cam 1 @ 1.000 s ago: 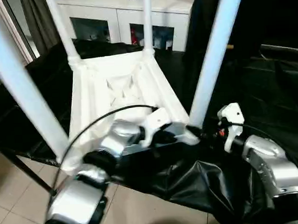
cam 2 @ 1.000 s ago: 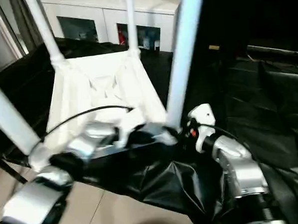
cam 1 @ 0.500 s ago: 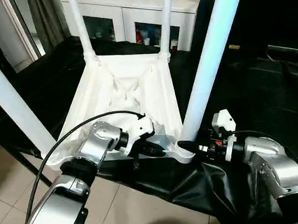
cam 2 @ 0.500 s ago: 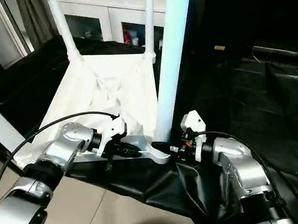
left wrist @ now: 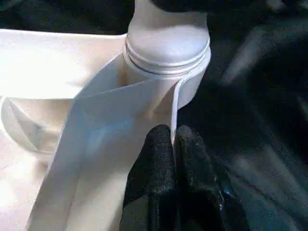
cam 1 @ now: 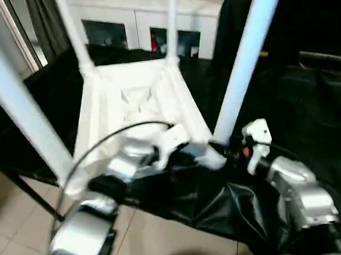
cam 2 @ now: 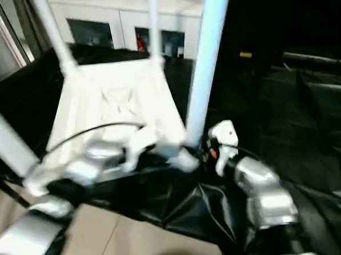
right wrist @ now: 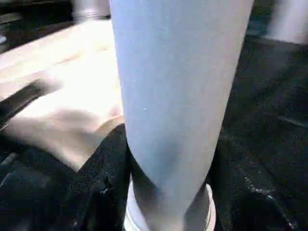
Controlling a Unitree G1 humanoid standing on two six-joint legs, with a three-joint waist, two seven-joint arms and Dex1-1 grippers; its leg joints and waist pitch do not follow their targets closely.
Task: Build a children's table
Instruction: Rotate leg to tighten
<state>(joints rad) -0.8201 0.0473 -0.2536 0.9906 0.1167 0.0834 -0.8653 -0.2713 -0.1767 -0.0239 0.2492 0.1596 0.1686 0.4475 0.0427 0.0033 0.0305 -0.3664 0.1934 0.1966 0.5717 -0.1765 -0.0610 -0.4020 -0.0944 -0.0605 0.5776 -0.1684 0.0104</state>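
The children's table (cam 1: 140,100) lies upside down on the black-draped table, with its white legs standing up from the corner sockets. My left gripper (left wrist: 174,144) is shut, pinching the thin rim wall just beside the near right socket (left wrist: 166,48). The near right leg (cam 1: 241,66) rises from that socket. My right gripper (cam 1: 223,147) sits at the leg's base, its black fingers (right wrist: 101,192) pressed on either side of the tube (right wrist: 178,96). The near left leg (cam 1: 20,107) stands at the left edge of the head views.
The black cloth (cam 1: 307,109) hangs over the big table's front edge, and tiled floor (cam 1: 15,227) lies below. A white cabinet (cam 1: 136,21) with glass doors stands behind. My left arm's black cable arcs over the tabletop's near edge.
The head camera has swung about, shifting the whole picture. My right gripper's fingers have closed in around the base of the near right leg. The left gripper keeps its pinch.
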